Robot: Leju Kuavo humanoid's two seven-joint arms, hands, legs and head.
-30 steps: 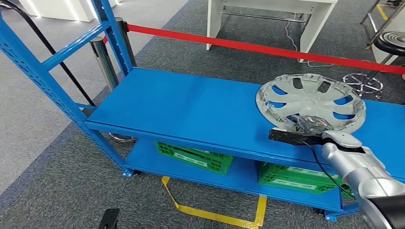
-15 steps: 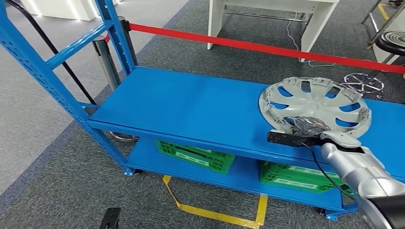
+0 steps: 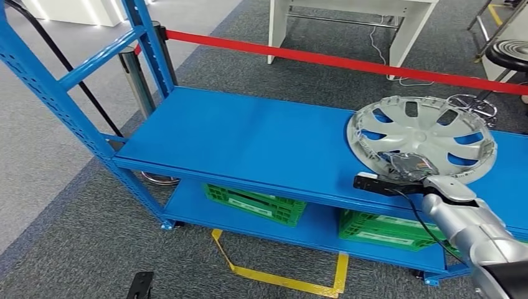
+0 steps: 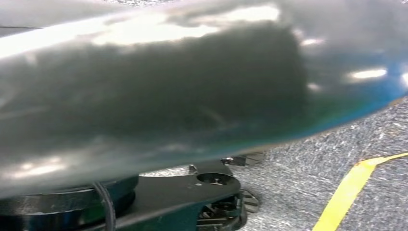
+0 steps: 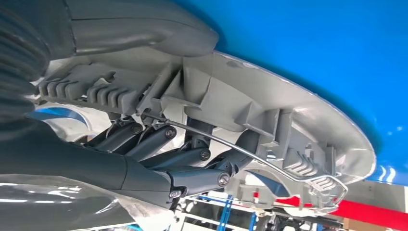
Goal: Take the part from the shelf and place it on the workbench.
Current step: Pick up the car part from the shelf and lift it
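Observation:
The part is a grey wheel cover [image 3: 429, 134] at the right end of the blue shelf's [image 3: 249, 137] top board. My right hand [image 3: 408, 167] grips its near rim, and the cover looks tilted, its near edge raised off the board. Close up in the right wrist view, the thumb [image 5: 139, 24] lies over the rim of the wheel cover [image 5: 269, 110]. The dark fingers [image 5: 163, 154] are curled against its ribbed inner side, beside a thin wire ring.
Blue uprights [image 3: 146, 43] stand at the shelf's left end. Three green crates [image 3: 255, 204] [image 3: 383, 232] sit on the lower board. A red barrier tape [image 3: 348, 62] runs behind the shelf, with a white table [image 3: 348, 18] and a stool [image 3: 507, 56] beyond. Yellow tape [image 3: 280, 280] marks the floor.
My right hand has shifted a little to the right with the wheel cover, and the cover's near rim has tipped up from the board.

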